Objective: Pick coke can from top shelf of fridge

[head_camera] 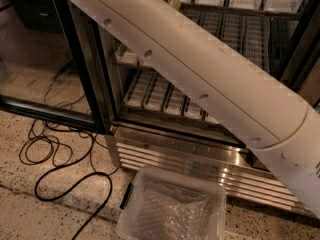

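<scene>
Smooth white tubular arm (200, 84) lies diagonally across fridge (200, 159); white slotted trays (155, 91) behind. End effector can't be made out, grip state can't tell.

This looks like a commercial or test space rather than a home: a large fridge (190, 156) with a black-framed glass door (75, 49), a louvred stainless base and racks of white lane trays (160, 91) stands on a speckled terrazzo floor (30, 209). Loose black cables (44, 145) trail on the left and a clear plastic bin (175, 176) sits near. The gripper can't be made out.
</scene>
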